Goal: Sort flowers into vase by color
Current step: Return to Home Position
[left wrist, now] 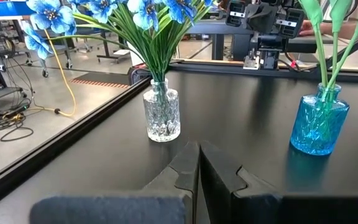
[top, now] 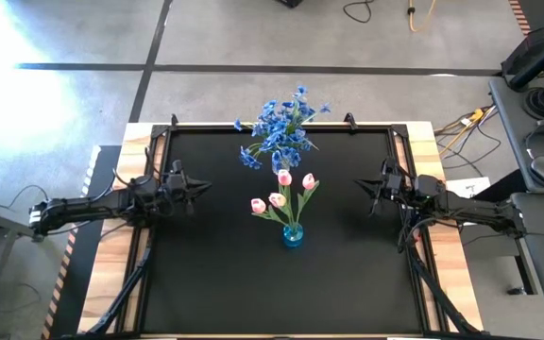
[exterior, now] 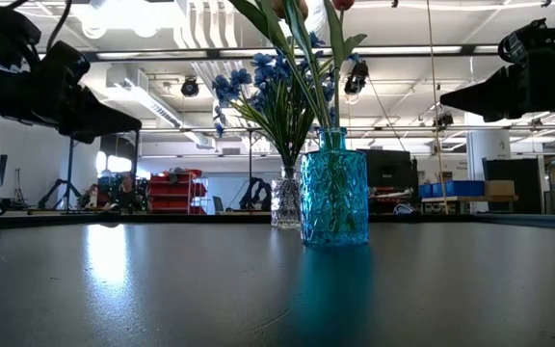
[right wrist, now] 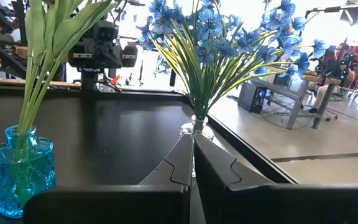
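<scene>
The left gripper [top: 199, 186] is hovering over the left part of the black table mat [top: 206, 283], pointing toward the centre. In the left wrist view its two fingers [left wrist: 185, 168] are meeting at the tips with a narrow gap further back, and they are gripping nothing. The right gripper [top: 361, 185] is hovering over the right part of the mat, facing the left gripper. Its fingers [right wrist: 176, 165] are likewise nearly shut, with a narrow gap behind the tips, and are carrying nothing.

The pink tulips [top: 281, 189] are standing in the blue glass vase [top: 293, 236], with four buds showing in the high view. This vase is sitting near the middle of the mat, between the two grippers and well apart from both. The tulip stems are leaning outward from the vase neck.

The blue blossom sprays [top: 280, 127] are standing in the clear cut-glass vase [left wrist: 162, 115]. This vase is sitting near the far edge of the mat, beyond the blue glass vase and apart from it. The sprays are fanning out above and past the mat edge.
</scene>
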You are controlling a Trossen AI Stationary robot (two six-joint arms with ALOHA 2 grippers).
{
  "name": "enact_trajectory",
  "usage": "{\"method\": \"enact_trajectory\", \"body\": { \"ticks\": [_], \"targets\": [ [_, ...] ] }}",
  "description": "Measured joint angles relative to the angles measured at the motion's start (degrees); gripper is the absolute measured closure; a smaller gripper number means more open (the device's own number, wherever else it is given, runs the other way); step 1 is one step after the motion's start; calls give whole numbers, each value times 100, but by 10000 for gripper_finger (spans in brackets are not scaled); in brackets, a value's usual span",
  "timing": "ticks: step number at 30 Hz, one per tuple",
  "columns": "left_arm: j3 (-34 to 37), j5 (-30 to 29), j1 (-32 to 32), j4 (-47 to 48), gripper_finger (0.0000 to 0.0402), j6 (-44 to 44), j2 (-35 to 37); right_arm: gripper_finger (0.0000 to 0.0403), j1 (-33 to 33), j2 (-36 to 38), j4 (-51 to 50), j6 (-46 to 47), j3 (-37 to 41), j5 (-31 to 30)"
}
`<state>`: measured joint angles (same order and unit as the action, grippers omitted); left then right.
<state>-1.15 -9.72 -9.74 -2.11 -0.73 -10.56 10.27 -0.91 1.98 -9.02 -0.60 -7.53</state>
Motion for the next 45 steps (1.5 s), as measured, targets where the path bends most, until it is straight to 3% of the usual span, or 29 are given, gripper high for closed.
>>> {"method": "enact_trajectory", "body": {
  "ticks": [45],
  "targets": [
    [-7, 4, 0, -2, 402, 0, -228, 394, -1, 1, 2, 0, 2, 0]
  ]
}}
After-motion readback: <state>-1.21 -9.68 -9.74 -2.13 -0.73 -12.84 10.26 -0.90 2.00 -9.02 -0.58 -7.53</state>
